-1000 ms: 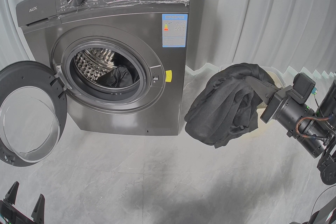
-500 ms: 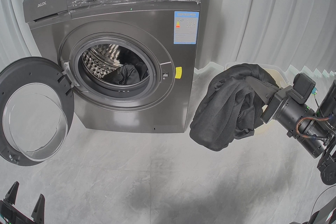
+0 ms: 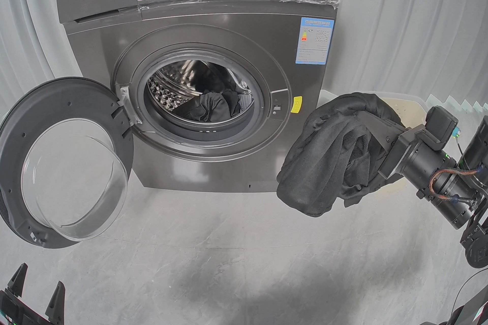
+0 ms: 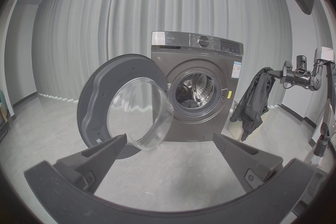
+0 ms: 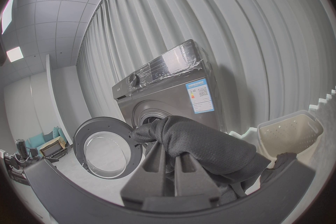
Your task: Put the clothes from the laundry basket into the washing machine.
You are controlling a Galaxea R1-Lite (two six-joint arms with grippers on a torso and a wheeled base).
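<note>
The grey washing machine (image 3: 203,21) stands with its round door (image 3: 66,163) swung open to the left. Dark clothes (image 3: 211,105) lie in the drum. My right gripper (image 3: 370,120) is shut on a black garment (image 3: 325,163), which hangs in the air just right of the machine's front. In the right wrist view the garment (image 5: 206,144) drapes over the closed gripper (image 5: 169,156). The beige laundry basket (image 3: 414,110) stands on the floor behind the garment, against the curtain. My left gripper (image 3: 39,276) is low at the near left, open and holding nothing, also seen as the left gripper (image 4: 168,136).
A pale pleated curtain (image 3: 406,11) runs behind the machine and basket. The open door juts out over the floor on the left. Bare grey floor (image 3: 229,250) lies between me and the machine.
The whole head view has shifted: the machine now sits further right, closer to the held garment. Both arms keep the same pose, the right still holding the garment.
</note>
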